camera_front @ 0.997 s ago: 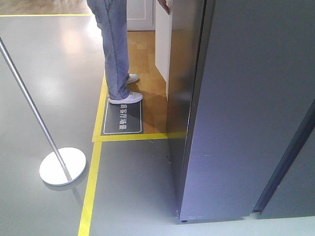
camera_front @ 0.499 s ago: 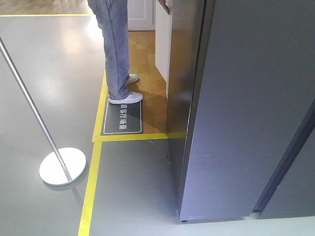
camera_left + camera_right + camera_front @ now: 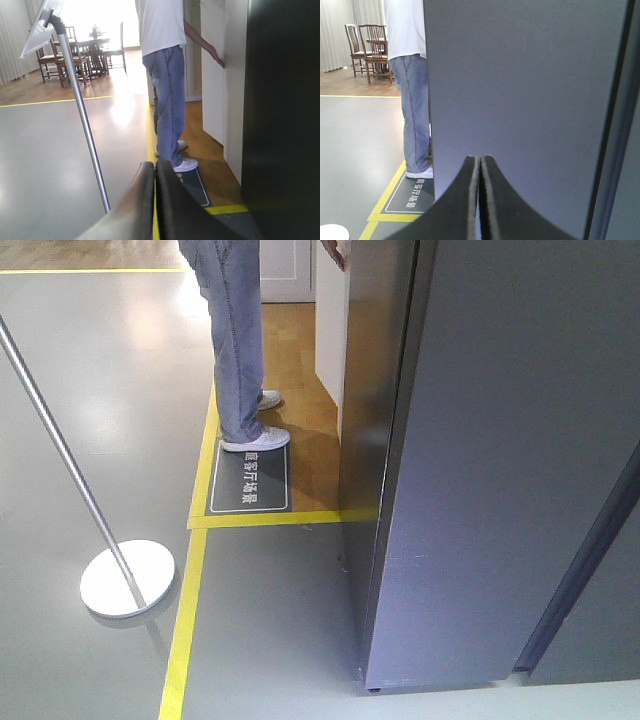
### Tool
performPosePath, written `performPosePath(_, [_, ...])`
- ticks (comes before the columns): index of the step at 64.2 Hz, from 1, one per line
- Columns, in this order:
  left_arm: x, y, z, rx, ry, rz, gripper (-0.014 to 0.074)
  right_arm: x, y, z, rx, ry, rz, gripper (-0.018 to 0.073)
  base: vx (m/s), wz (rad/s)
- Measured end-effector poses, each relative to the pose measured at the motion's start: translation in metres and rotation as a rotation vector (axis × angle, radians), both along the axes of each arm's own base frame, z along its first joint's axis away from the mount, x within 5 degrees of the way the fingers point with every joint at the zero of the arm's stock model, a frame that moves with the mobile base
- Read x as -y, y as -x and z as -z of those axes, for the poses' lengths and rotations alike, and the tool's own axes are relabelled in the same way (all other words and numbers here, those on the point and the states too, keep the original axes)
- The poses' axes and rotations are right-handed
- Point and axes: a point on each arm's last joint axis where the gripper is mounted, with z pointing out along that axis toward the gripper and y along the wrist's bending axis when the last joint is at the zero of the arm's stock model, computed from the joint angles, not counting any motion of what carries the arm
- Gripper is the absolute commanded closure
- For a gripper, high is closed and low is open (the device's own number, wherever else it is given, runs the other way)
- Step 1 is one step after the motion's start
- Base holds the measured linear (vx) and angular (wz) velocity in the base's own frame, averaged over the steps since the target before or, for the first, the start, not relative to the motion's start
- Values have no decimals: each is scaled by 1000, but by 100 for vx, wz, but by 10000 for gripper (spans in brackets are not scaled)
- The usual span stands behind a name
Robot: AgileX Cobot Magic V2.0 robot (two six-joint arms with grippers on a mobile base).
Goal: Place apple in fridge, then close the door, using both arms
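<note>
The fridge fills the right of the front view as tall dark grey panels, and it shows again as the fridge close ahead of the right wrist. A dark slanting seam splits two of its grey faces. None of its white inside shows, and I cannot tell which panel is the door. The apple is out of view. My left gripper is shut with nothing in it and points straight ahead beside the fridge's dark side. My right gripper is shut and empty, facing the grey panel.
A person in jeans stands on the wooden floor left of the fridge, one hand on a white panel. A slanting silver pole on a round white base stands at the left. Yellow floor tape marks a lane.
Only the person's hand on the white panel shifts slightly. Neither the fridge nor the view has moved.
</note>
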Motion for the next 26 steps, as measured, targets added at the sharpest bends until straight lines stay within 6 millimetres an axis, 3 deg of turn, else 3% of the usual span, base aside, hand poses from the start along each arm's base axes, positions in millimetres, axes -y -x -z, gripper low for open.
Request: performPosePath(26, [0, 0, 0, 0, 0, 0, 603, 0, 0, 0, 0, 0, 0, 565, 0, 0])
